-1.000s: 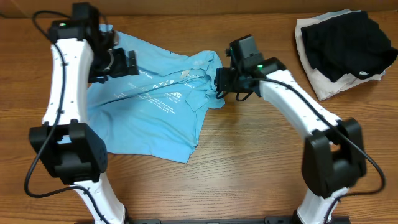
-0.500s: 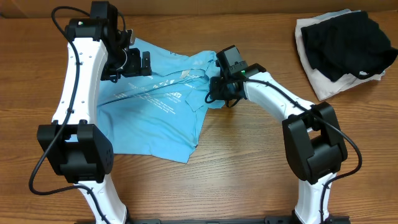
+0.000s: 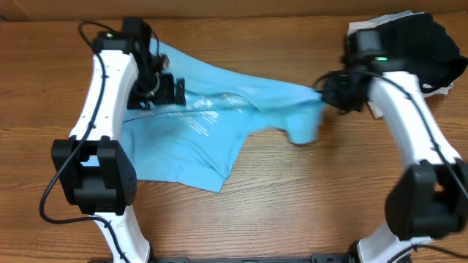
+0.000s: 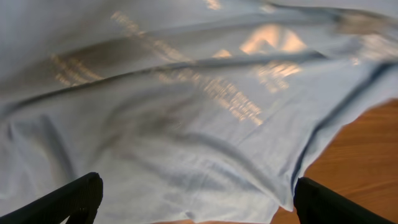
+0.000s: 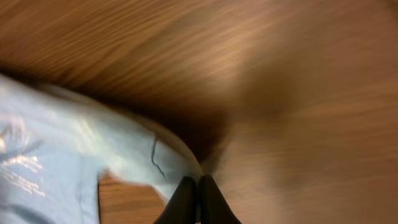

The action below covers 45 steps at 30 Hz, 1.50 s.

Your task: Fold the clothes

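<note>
T-shirt [image 3: 190,139] fabric is pinched at one edge between the right fingers [image 5: 185,200], which are pressed together; the wrist view shows a hemmed corner running up to their tips. The left fingers [image 4: 68,200] are spread wide, one at each lower corner of the wrist view, with the printed cloth lying between and beyond them; they grip nothing.

The garment lies on the wooden surface [image 3: 292,204], white print facing up. Its upper part is drawn into a taut band whose long axis runs left to right, from under the left arm [image 3: 102,109] to the right fingers. A small flap hangs below the band near the right end. The wider body spreads toward the near edge at left of centre.

A black garment [image 3: 409,51] rests on a white cloth [image 3: 357,31] at the far right corner, just beyond the right arm [image 3: 409,131].

Compared with half a second earlier, the right fingers have travelled from the shirt's right edge toward the right, stretching the crumpled section out. The left arm has shifted slightly.
</note>
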Tool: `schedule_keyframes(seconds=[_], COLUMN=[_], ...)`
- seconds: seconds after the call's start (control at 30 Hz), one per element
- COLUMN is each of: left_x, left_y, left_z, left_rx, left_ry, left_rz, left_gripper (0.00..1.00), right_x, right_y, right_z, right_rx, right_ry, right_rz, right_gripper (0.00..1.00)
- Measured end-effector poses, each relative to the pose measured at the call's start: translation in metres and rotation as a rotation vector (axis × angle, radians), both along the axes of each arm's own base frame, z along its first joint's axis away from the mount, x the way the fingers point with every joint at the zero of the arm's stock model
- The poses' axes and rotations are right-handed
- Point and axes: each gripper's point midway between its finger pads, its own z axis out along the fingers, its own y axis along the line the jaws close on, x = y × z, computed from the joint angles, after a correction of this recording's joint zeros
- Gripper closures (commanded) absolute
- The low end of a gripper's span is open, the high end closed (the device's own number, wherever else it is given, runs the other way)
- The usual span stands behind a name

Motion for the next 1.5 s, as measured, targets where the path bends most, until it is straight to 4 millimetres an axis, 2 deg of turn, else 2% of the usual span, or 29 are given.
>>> schedule_keyframes(seconds=[0.17, 0.3, 0.47, 0.5, 0.57, 0.63, 0.73, 0.83, 1.0, 1.17, 1.27, 1.37, 1.43, 1.5], left_x=[-0.041, -0.076, -0.107, -0.111, -0.116, -0.116, -0.113, -0.103, -0.063, -0.026, -0.008, 0.000, -0.005, -0.019], left_y=[-0.010, -0.012, -0.009, -0.008, -0.007, -0.007, -0.006, -0.001, 0.017, 0.031, 0.053, 0.089, 0.117, 0.138], left_z=[-0.044, -0.078, -0.102, -0.105, -0.111, -0.112, -0.113, -0.115, -0.118, -0.116, -0.113, -0.108, -0.106, -0.103], left_rx=[0.010, 0.022, 0.035, 0.037, 0.041, 0.043, 0.051, 0.085, 0.197, 0.240, 0.275, 0.345, 0.392, 0.413], left_ry=[0.154, 0.263, 0.351, 0.363, 0.371, 0.363, 0.339, 0.284, 0.101, -0.053, -0.124, -0.149, -0.126, -0.059], left_rz=[-0.026, -0.019, 0.012, 0.017, 0.022, 0.029, 0.043, 0.050, 0.044, 0.003, -0.020, -0.006, 0.028, 0.058], left_gripper=[0.00, 0.00, 0.00, 0.00, 0.00, 0.00, 0.00, 0.00, 0.00, 0.00, 0.00, 0.00, 0.00, 0.00], right_x=[-0.020, -0.025, -0.030, -0.030, -0.031, -0.032, -0.032, -0.030, -0.014, -0.004, 0.005, 0.019, 0.029, 0.034], right_y=[-0.034, -0.043, -0.043, -0.043, -0.043, -0.043, -0.043, -0.043, -0.037, -0.019, 0.004, 0.039, 0.063, 0.090], right_z=[0.006, 0.005, 0.004, 0.004, 0.004, 0.004, 0.004, 0.004, 0.009, 0.013, 0.017, 0.024, 0.030, 0.037], right_rx=[-0.007, -0.008, -0.003, -0.004, -0.004, -0.006, -0.004, -0.002, 0.024, 0.061, 0.061, 0.059, 0.058, 0.065], right_ry=[0.053, 0.073, 0.092, 0.093, 0.098, 0.098, 0.100, 0.092, 0.017, -0.042, -0.092, -0.178, -0.245, -0.304], right_rz=[-0.057, -0.071, -0.067, -0.065, -0.063, -0.059, -0.061, -0.059, 0.000, 0.093, 0.176, 0.284, 0.347, 0.415], right_gripper=[0.96, 0.96, 0.96, 0.92, 0.73, 0.57, 0.44, 0.38, 0.32, 0.31, 0.28, 0.28, 0.26, 0.25])
